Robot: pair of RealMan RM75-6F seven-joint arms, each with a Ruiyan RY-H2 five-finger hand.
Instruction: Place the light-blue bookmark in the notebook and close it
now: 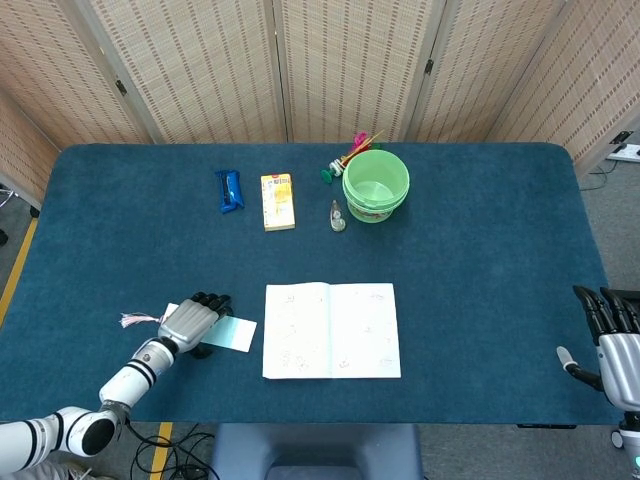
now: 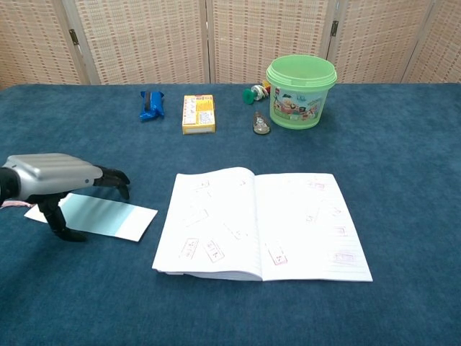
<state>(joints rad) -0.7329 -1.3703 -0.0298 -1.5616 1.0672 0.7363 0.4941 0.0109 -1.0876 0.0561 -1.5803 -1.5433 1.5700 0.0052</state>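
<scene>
The left hand point(image 2: 61, 180) hung low over the light-blue bookmark point(image 2: 101, 216), palm down, its dark fingers point(image 2: 112, 176) reaching toward the notebook point(image 2: 259, 223) and its thumb angled down to the bookmark's near edge. Whether the thumb actually touched the paper, I could not tell. The hand held nothing and its fingers were not curled in.

The bookmark lay flat on the blue tablecloth point(image 1: 480, 260), just left of the notebook and apart from it, with a pink tassel point(image 1: 133, 320) trailing off its far-left end. In the head view the hand covered most of the bookmark, leaving only its right end showing.

The notebook lay open near the front middle of the table, both pages facing up, with small stamped marks scattered across them.

The right hand point(image 1: 615, 340) sat at the far right edge of the table, well away from everything, fingers pointing up and spread, holding nothing.

Along the back of the table stood a green bucket point(image 2: 301, 90) with a picture on its side, some small colourful toys point(image 1: 345, 160) beside it, a yellow box point(image 2: 199, 114) and a blue wrapped packet point(image 2: 151, 104). A small metallic object point(image 2: 261, 124) lay just in front of the bucket.
</scene>
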